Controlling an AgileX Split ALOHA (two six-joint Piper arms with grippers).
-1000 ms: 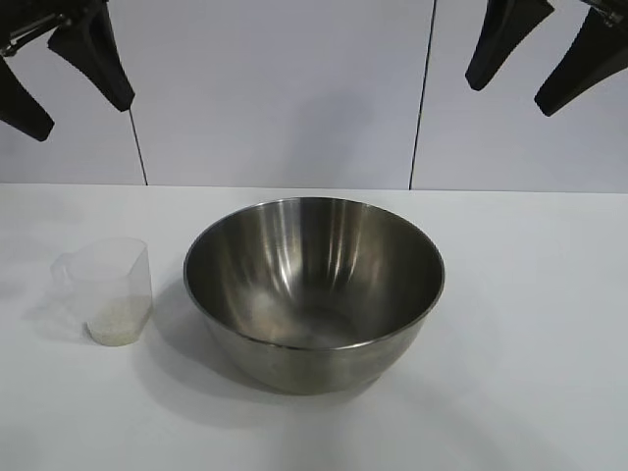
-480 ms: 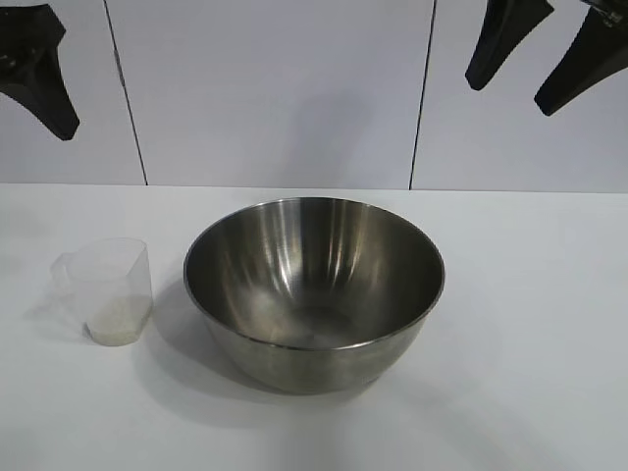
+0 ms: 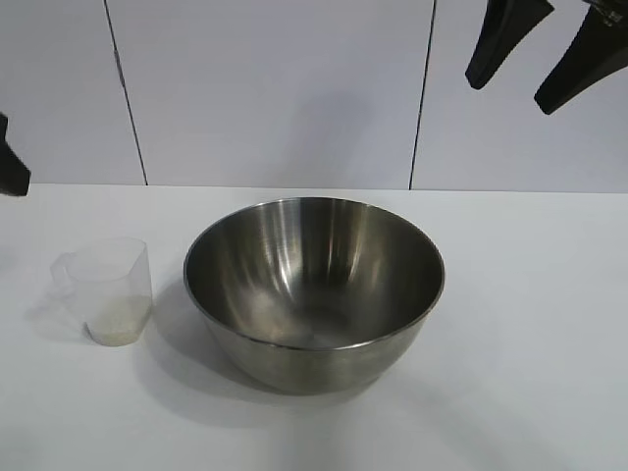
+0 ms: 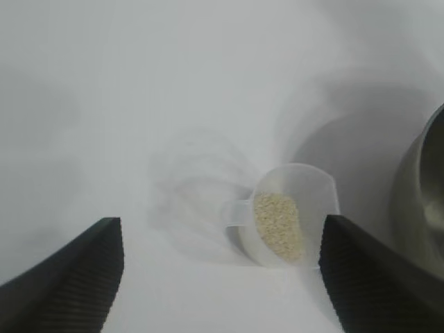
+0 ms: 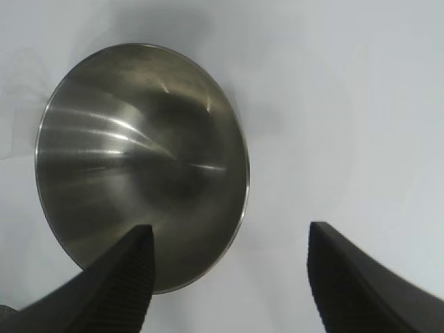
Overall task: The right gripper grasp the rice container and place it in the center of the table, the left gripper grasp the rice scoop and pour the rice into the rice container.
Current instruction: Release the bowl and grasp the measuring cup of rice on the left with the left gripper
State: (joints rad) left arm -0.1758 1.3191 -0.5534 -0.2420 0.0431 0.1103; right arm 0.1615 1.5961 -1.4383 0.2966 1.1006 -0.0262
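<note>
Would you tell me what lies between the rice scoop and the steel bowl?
Only bare table: the exterior view shows the rice scoop standing apart from the rice container.

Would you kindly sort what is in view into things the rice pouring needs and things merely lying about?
For the job:
- steel bowl
- plastic cup
- rice in the cup
- left end effector, open, aimed at the cup
- right end effector, open, raised
- table

Lying about:
- nothing; only the wall panels behind
</note>
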